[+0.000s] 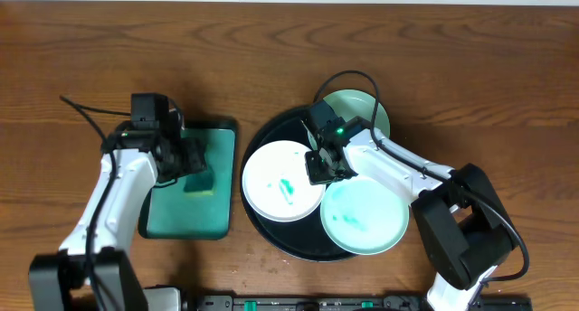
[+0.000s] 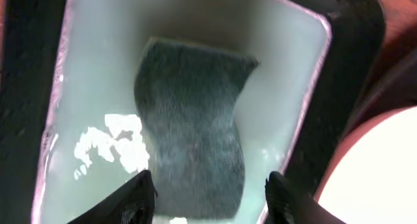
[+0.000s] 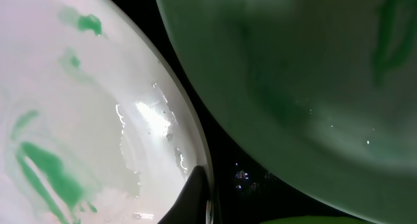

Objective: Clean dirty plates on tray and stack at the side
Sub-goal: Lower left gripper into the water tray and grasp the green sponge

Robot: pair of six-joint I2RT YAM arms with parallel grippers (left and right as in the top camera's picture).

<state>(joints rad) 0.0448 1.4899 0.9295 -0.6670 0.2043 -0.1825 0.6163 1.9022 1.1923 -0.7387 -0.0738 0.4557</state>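
Note:
The black tray (image 1: 291, 243) holds three plates. The white plate (image 1: 271, 183) with green smears lies at its left. One mint plate (image 1: 365, 219) is at the front right and another (image 1: 360, 108) at the back. My right gripper (image 1: 324, 169) is at the white plate's right rim. In the right wrist view one dark finger (image 3: 195, 199) lies on the inside of the white plate's (image 3: 71, 113) rim, close to the jaw centre. The other finger is lost against the black tray (image 3: 260, 178). My left gripper (image 2: 208, 201) is open, above a dark sponge (image 2: 192, 120).
The sponge (image 1: 200, 180) lies in a teal rectangular tray (image 1: 185, 216) left of the black tray, also seen in the left wrist view (image 2: 98, 55). The front mint plate (image 3: 293, 74) lies close beside the white one. Wooden table (image 1: 90, 40) all around; arm bases stand at the front edge.

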